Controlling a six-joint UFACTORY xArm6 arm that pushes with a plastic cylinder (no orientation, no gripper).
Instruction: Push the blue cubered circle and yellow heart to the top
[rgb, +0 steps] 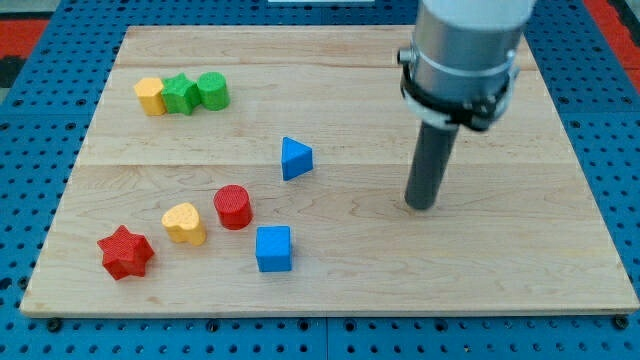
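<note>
The blue cube sits near the view's bottom, left of centre. The red circle stands just up and left of it. The yellow heart lies to the left of the red circle, close beside it. My tip rests on the board in the right half, well to the right of all three blocks and touching none of them.
A blue triangle lies near the centre. A red star is at the bottom left. A yellow block, a green star and a green cylinder stand in a row at the top left. The wooden board lies on blue pegboard.
</note>
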